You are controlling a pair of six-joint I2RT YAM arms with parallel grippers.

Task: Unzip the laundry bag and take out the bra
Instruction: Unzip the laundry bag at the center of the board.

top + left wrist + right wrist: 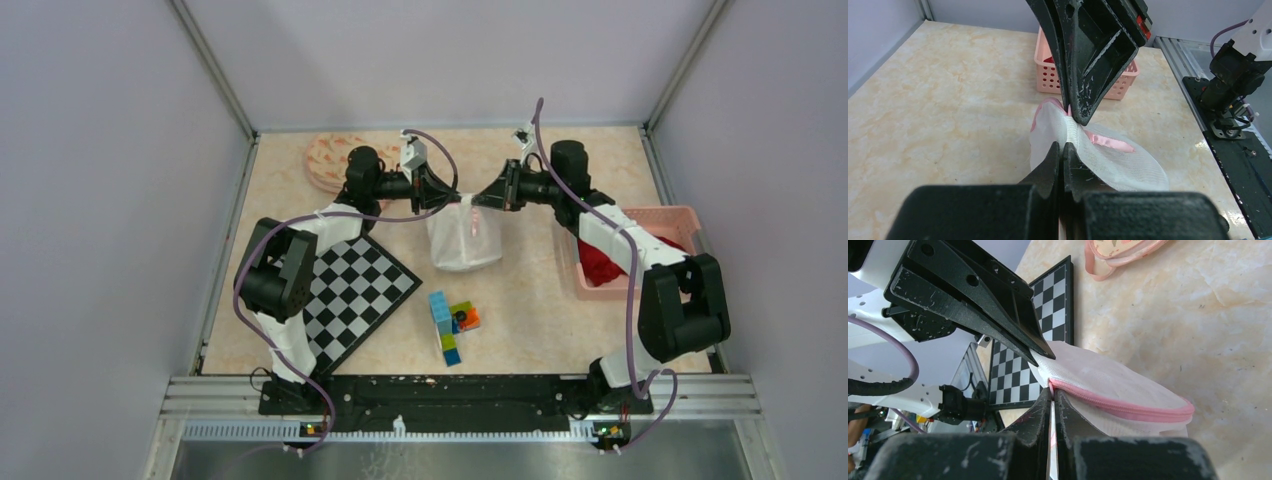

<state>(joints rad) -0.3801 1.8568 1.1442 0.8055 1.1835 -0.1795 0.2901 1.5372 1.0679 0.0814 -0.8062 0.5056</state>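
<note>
Above the table [545,325] the laundry bag [465,238] hangs between the left gripper [438,196], pinched shut on its top edge, and the right gripper [484,199], clamped on the end of the unopened pink zip [1120,407]; next, I judge, the left must let go and grip again while the right holds firm.

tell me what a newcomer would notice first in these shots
The white mesh laundry bag with pink zipper trim stands out first. It sits mid-table, pinched at its top by the left gripper and the right gripper, whose tips nearly meet. Next come the chessboard at the near left and the pink basket holding red cloth on the right.
</note>
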